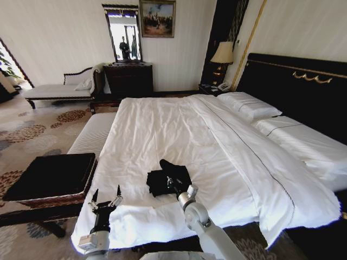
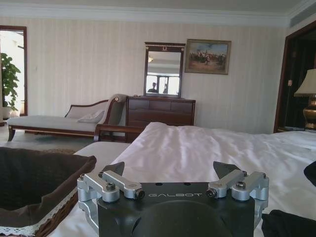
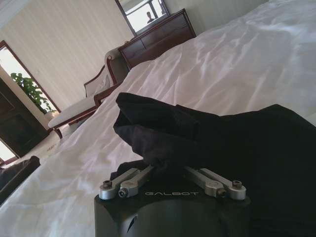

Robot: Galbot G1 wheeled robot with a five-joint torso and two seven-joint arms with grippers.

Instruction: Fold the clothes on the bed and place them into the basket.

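**Right gripper on the black shirt, left gripper waiting**

Here I am at the side of the bed (image 1: 179, 130), white duvet spread wide in front of me. The black T-shirt (image 1: 168, 177) lies bunched in a dark heap on the duvet, close to the near edge. My right gripper (image 1: 174, 183) is right on it: in the right wrist view the fingers (image 3: 129, 178) angle inward and disappear into the black fabric (image 3: 207, 138), a fold of it rising up just ahead of them. I'm pinching cloth there, the jaws drawn in on the shirt.

My left gripper (image 1: 107, 195) hangs over the near-left corner of the bed, apart from the shirt, fingers spread wide with nothing between them. The left wrist view shows both fingertips (image 2: 114, 170) splayed out over the white cover.

The basket (image 1: 51, 176) sits off my left side, beside the bed's corner, on the cream bench (image 1: 95, 134) that runs along the bed's edge. Its black lining faces up and wicker shows along the rim.
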